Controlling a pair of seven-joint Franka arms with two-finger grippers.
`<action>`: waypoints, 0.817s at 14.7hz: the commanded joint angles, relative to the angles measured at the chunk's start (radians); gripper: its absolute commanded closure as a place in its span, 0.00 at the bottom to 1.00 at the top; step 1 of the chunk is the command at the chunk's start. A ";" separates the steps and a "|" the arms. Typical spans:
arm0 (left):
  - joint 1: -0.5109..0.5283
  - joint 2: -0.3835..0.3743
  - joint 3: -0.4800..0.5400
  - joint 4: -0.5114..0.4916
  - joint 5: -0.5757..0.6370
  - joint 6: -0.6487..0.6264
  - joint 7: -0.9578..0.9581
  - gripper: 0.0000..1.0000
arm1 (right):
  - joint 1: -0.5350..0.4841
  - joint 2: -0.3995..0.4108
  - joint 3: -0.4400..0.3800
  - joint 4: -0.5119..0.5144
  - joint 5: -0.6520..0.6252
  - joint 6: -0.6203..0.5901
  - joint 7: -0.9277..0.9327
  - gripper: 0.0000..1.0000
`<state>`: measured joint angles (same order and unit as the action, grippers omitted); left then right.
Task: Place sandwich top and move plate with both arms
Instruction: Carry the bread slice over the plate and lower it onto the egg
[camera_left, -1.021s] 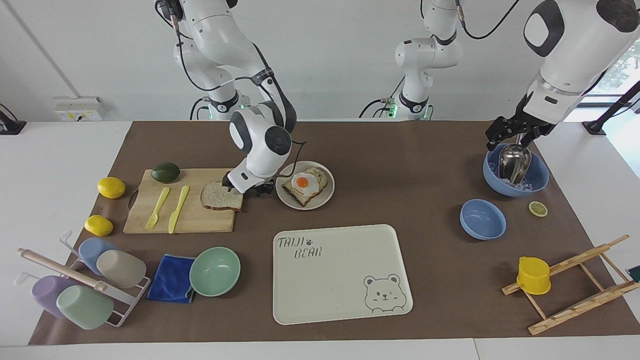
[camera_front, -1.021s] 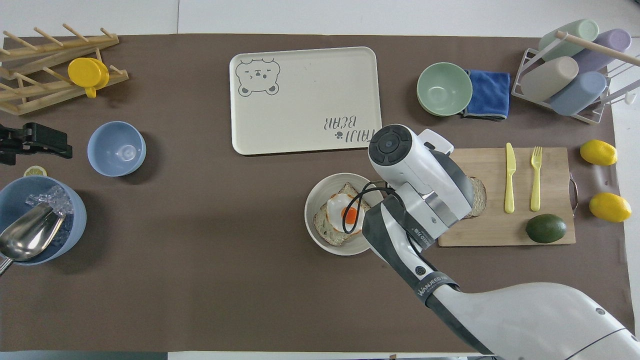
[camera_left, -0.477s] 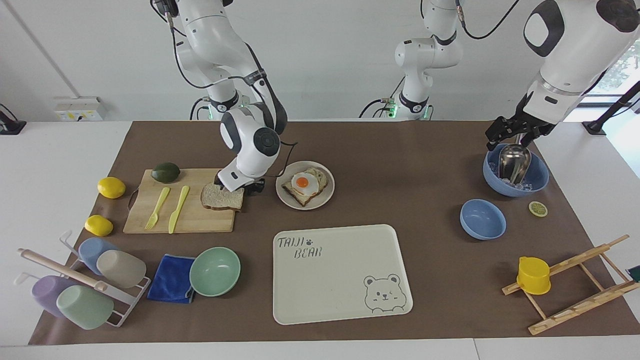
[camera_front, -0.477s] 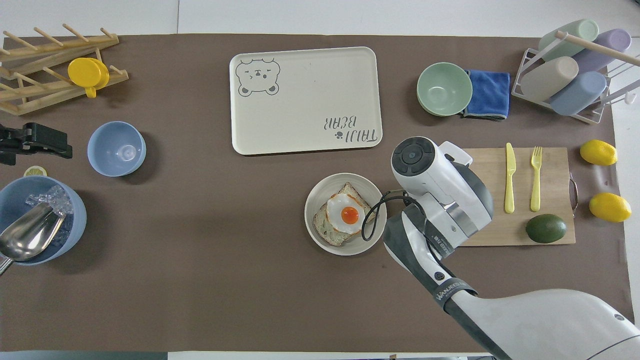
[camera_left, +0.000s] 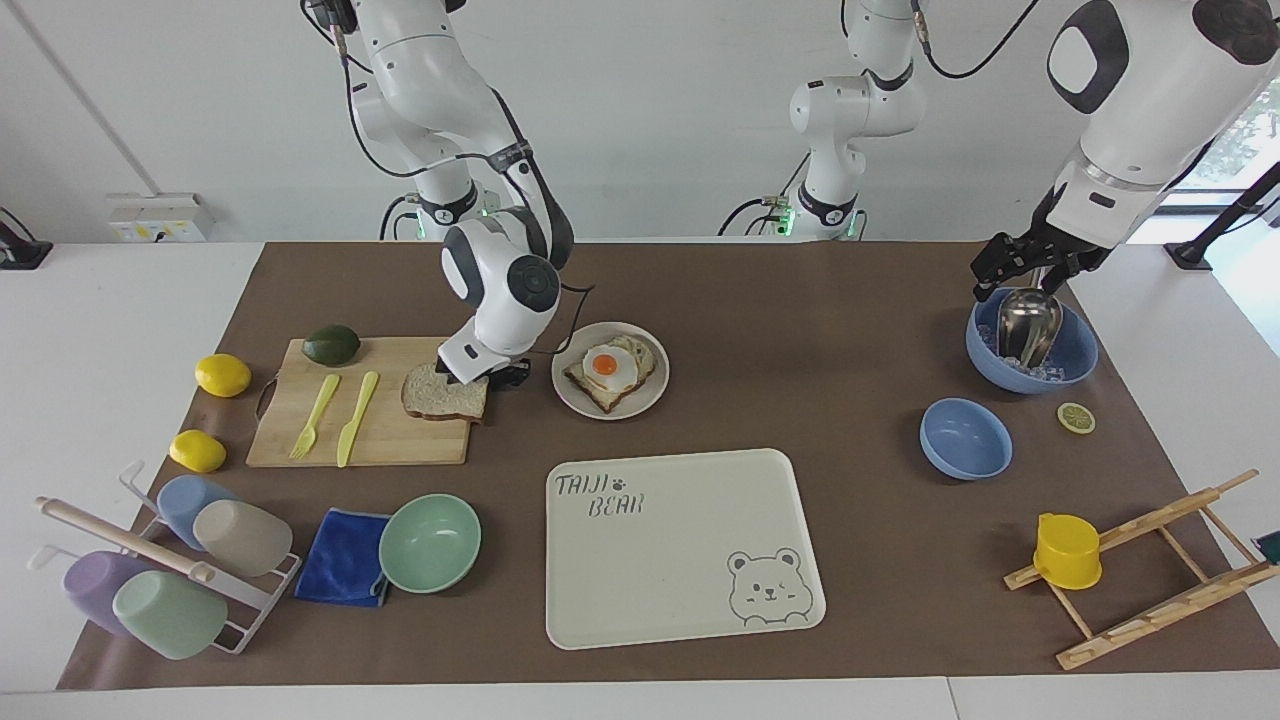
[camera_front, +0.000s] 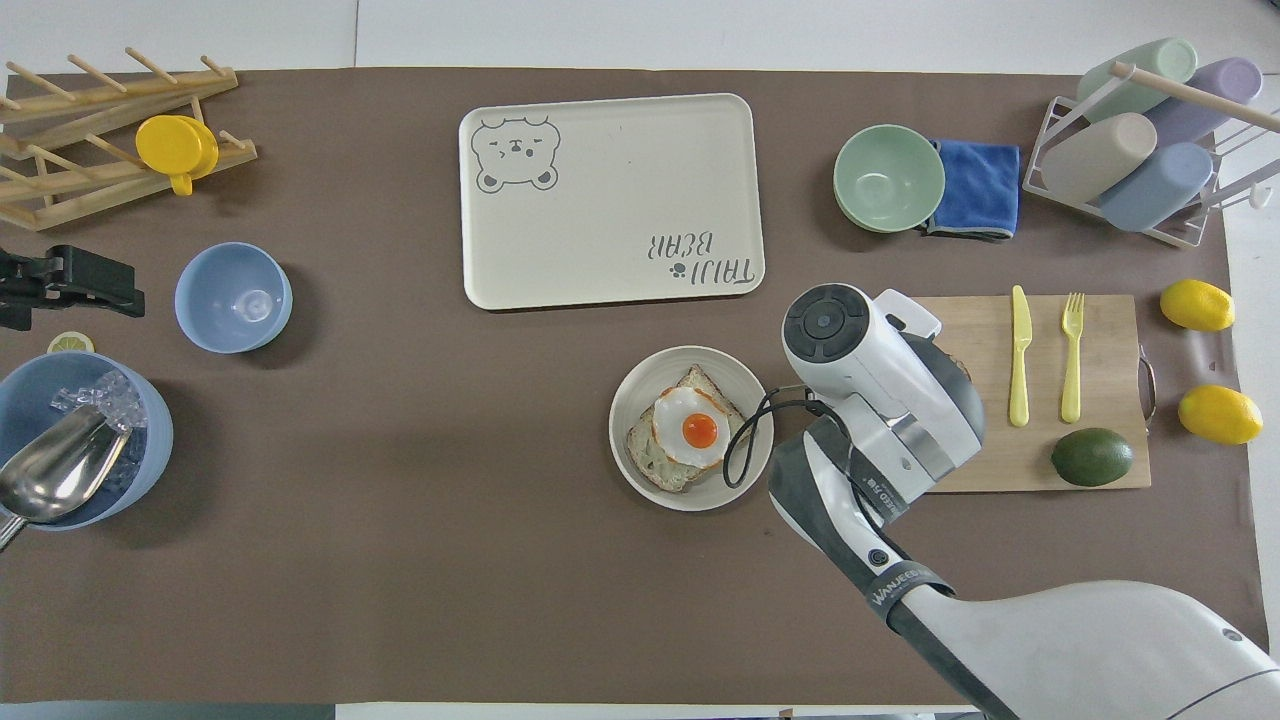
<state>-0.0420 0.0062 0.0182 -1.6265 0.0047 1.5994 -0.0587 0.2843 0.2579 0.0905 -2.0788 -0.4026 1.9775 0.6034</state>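
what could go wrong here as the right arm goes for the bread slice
1. The right claw sits at the edge of the sandwich top nearest the robots, so a thin edge grip could let the slice sag or slip.
2. The slice lies at the edge of the cutting board, so a push might slide it off.
3. The arm's cable hangs over the plate and might brush the fried egg.

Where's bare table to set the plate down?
Open brown mat lies between the plate and the blue bowls; the bear tray is bare too. Crowded around the cutting board, where the right gripper works.
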 joint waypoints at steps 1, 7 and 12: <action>0.004 -0.015 -0.001 -0.013 -0.011 0.004 -0.001 0.00 | -0.008 -0.022 0.006 -0.040 -0.019 0.029 -0.004 0.53; -0.004 -0.015 -0.001 -0.013 -0.011 -0.004 0.000 0.00 | -0.001 -0.016 0.006 -0.004 -0.033 -0.008 -0.027 1.00; -0.002 -0.015 -0.001 -0.013 -0.011 0.005 -0.001 0.00 | 0.094 0.030 0.009 0.253 -0.021 -0.277 -0.083 1.00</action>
<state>-0.0437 0.0063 0.0145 -1.6265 0.0046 1.5991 -0.0587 0.3238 0.2441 0.0936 -1.9660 -0.4323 1.8107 0.5458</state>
